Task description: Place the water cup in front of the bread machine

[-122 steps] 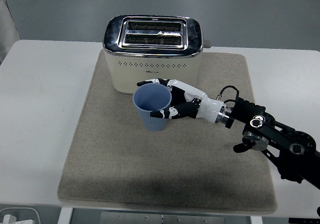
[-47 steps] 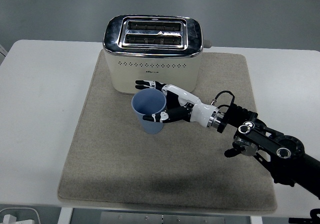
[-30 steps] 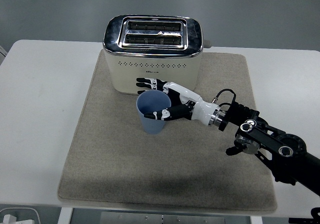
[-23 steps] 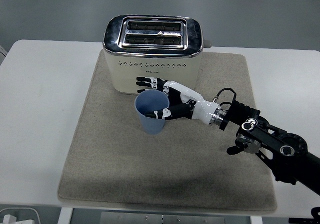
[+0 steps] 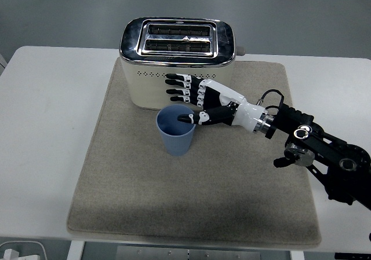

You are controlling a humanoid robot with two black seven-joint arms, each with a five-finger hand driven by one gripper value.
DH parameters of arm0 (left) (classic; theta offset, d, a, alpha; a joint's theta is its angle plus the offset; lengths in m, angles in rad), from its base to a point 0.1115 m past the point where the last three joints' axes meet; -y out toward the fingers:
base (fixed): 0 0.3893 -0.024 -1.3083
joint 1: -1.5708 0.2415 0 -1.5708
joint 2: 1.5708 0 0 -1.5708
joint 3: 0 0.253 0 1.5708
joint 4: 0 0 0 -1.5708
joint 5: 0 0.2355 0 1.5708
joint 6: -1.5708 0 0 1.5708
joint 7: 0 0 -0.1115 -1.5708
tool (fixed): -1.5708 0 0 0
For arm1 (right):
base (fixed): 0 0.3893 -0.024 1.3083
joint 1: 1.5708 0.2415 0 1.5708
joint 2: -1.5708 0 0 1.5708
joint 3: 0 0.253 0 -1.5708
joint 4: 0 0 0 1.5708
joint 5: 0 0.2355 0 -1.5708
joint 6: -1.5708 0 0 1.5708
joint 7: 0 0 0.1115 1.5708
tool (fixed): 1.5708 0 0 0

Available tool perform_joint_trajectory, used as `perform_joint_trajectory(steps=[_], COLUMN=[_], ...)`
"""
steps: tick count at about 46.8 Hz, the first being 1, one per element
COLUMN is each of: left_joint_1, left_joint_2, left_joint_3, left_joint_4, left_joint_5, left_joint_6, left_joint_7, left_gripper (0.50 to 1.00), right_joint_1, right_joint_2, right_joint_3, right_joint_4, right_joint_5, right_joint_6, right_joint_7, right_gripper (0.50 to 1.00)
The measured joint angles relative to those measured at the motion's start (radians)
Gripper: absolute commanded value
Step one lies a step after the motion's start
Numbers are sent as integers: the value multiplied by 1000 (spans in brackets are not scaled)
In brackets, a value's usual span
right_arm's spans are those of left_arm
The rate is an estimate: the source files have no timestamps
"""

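On grey mat (image 5: 127,196), just near of bread machine (image 5: 177,60): water cup (image 5: 176,129) upright, free-standing. Right hand (image 5: 200,101) released, fingers (image 5: 177,85) spread against bread machine's front, thumb over cup's right rim; contact with rim unclear. Cup looks placed; step in hand judged as withdrawal. Do it well: lift thumb clear of rim first, then pull hand right and up, no sideways sweep that could tip cup. Left hand unseen.
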Motion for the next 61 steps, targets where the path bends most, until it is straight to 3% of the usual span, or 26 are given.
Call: perform_joint_trajectory(steps=[10, 14, 28, 47, 61], left_joint_1=[0, 0, 0, 0, 0], left_joint_2=[0, 0, 0, 0, 0], left_joint_3=[0, 0, 0, 0, 0], left_joint_4=[0, 0, 0, 0, 0], left_joint_5=[0, 0, 0, 0, 0], left_joint_6=[0, 0, 0, 0, -1], left_joint_7=[0, 0, 0, 0, 0], left_gripper=[1000, 1000, 1000, 1000, 1000], right_joint_1=[17, 18, 38, 67, 68], right_joint_2=[-49, -59, -126, -310, -326], right_joint_3=[24, 33, 89, 101, 127], right_joint_4=[0, 1, 17, 15, -9], right_joint_5=[35, 47, 85, 237, 275], right_joint_6=[128, 151, 154, 154, 154], right_joint_7=[-1, -1, -1, -3, -7], right_gripper=[926, 926, 926, 926, 928])
